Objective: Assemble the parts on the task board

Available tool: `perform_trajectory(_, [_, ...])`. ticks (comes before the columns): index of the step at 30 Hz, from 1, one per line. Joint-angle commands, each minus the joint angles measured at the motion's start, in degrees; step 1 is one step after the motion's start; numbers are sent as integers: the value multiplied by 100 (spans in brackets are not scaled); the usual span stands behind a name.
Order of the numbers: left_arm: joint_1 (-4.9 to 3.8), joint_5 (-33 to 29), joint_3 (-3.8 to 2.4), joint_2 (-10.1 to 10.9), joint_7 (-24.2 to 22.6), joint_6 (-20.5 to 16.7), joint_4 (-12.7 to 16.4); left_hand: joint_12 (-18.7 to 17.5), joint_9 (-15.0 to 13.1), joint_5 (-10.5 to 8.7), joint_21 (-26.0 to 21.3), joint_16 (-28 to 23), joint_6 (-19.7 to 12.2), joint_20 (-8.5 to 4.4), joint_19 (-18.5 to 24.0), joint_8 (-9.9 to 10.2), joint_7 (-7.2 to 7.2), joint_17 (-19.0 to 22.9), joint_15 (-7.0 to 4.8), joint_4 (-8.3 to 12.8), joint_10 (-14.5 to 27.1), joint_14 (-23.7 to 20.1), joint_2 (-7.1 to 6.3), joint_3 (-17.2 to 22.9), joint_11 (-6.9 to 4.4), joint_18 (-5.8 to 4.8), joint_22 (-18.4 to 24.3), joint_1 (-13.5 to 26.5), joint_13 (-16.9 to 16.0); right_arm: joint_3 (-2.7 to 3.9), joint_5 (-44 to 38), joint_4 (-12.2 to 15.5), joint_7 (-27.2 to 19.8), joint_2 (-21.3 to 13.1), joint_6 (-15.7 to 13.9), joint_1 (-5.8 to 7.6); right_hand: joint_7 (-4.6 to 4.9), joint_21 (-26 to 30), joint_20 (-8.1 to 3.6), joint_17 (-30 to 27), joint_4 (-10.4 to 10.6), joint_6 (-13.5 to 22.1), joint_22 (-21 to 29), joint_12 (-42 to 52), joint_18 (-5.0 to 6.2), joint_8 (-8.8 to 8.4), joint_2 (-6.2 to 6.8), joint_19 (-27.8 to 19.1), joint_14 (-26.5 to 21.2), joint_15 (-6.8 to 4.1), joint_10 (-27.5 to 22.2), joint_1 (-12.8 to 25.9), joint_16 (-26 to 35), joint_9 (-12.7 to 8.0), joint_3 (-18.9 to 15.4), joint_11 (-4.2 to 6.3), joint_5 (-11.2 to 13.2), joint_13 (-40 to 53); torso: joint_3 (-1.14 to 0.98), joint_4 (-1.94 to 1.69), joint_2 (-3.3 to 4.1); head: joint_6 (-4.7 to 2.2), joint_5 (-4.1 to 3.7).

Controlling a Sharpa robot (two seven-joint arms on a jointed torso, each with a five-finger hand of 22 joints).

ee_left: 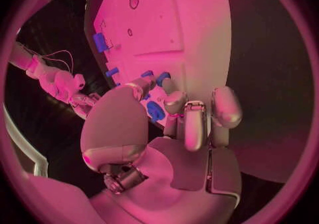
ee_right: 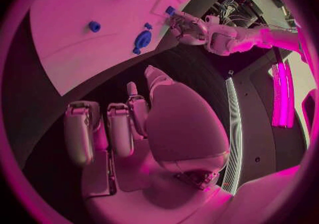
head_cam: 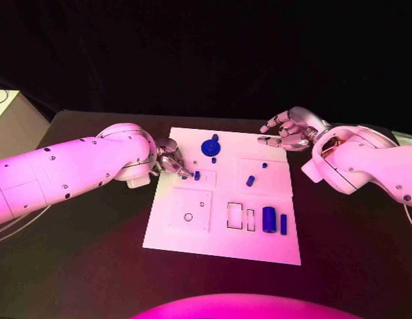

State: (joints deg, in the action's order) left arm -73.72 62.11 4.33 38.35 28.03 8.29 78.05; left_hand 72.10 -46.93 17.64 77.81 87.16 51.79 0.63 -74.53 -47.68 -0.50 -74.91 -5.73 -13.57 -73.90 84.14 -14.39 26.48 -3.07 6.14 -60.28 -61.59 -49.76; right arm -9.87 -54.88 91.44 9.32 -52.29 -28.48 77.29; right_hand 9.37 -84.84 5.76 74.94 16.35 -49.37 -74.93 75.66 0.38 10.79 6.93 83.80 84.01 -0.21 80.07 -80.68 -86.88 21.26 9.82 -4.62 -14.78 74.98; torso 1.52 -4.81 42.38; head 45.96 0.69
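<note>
The white task board (head_cam: 173, 232) lies in the middle of the black table. On it are a blue gear (head_cam: 210, 147), a small upright blue peg (head_cam: 197, 175), a short blue piece (head_cam: 250, 180), a thick blue cylinder (head_cam: 269, 218) and a thin blue bar (head_cam: 284, 224). My left hand (head_cam: 171, 161) is at the board's left edge with its fingertips (ee_left: 174, 100) right at the peg (ee_left: 162, 77); whether they pinch it is unclear. The gear (ee_left: 154, 111) shows between its fingers. My right hand (head_cam: 288, 131) hovers off the board's far right corner, fingers loosely bent and holding nothing.
The board has a ring hole (head_cam: 188, 216) and rectangular slots (head_cam: 234, 215) near its front. A pale cabinet (head_cam: 0, 116) stands at the far left, off the table. Bare black table (head_cam: 91, 266) surrounds the board.
</note>
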Motion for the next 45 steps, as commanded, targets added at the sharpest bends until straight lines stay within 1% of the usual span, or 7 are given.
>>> perform_trajectory(1, [90, 36, 66, 25, 114, 346, 26, -1, -9, -37, -32, 15, 1, -11, -16, 13, -28, -861, -22, -31, 33, 414, 33, -45, 10, -35, 9, -38, 5, 0, -35, 3, -72, -2, 54, -3, 11, 13, 22, 894, 4, 46, -1197, 17, 91, 24, 9, 386, 440, 30, -29, 33, 37, -7, 26, 15, -21, 352, 4, 0, 2, -3, -9])
perform_trajectory(6, [90, 37, 62, 73, 113, 339, 86, -16, -13, -85, -36, 3, -7, -8, -14, 21, -33, -835, -19, -135, 52, 408, 42, -133, 15, -34, 13, -44, 36, 0, -35, 1, -75, 0, 55, -4, 11, 13, 22, 894, 4, 46, -1197, 17, 91, 24, 9, 386, 440, 30, -29, 33, 37, -7, 26, 15, -21, 352, -1, 3, -3, -10, -4])
perform_trajectory(34, [86, 13, -8, 467, 99, 204, 614, -63, -30, -91, -87, -22, -60, 2, 43, 30, -52, -784, -7, -241, 125, 393, 14, -264, 32, -14, 115, -124, 128, -1, -35, -18, -81, 3, 70, -26, 13, 65, 22, 851, 5, 55, -1168, -3, 103, 20, 23, 364, 428, 30, -45, 36, 63, -12, 42, 15, -47, 334, 5, -5, -1, -46, 2])
perform_trajectory(38, [85, -18, -78, 616, 96, 164, 807, -128, -45, -90, -149, -62, -127, 14, 115, 38, -78, -699, 9, -279, 224, 370, -3, -350, 54, 8, 238, -185, 258, -1, -35, -23, -81, 1, 72, -29, 13, 65, 22, 851, 5, 55, -1168, -3, 103, 20, 23, 364, 428, 30, -45, 36, 63, -12, 42, 15, -47, 334, 0, -2, -3, -63, 6])
perform_trajectory(42, [67, -133, -189, 804, 84, 93, 1017, -279, -75, -69, -340, -96, -319, 64, 334, 67, -157, -625, 70, -296, 498, 344, 33, -490, 126, 71, 594, -317, 547, -1, -35, -28, -80, -5, 71, -32, 13, 65, 22, 851, 5, 55, -1168, -3, 103, 20, 23, 364, 428, 30, -45, 36, 63, -12, 42, 15, -47, 334, -5, -4, -4, -67, -4])
perform_trajectory(44, [39, -244, -256, 905, 77, 39, 1128, -418, -74, -62, -526, -217, -442, 108, 542, 109, -215, -373, 119, -302, 728, 252, 65, -559, 186, 130, 931, -384, 811, -1, -34, -31, -81, -6, 70, -32, 13, 65, 22, 851, 5, 55, -1168, -3, 103, 20, 23, 364, 428, 30, -45, 36, 63, -12, 42, 15, -47, 334, -11, -3, -6, -68, -5])
perform_trajectory(45, [20, -297, -290, 949, 76, 12, 1180, -631, -60, -29, -810, -411, -574, 153, 851, 166, -280, 4, 173, -303, 1036, 99, 116, -583, 241, 216, 1430, -461, 1193, -1, -34, -33, -81, -7, 70, -33, 13, 65, 22, 851, 5, 55, -1168, -3, 103, 20, 23, 364, 428, 30, -45, 36, 63, -12, 42, 15, -47, 334, -11, -3, -5, -71, -3])
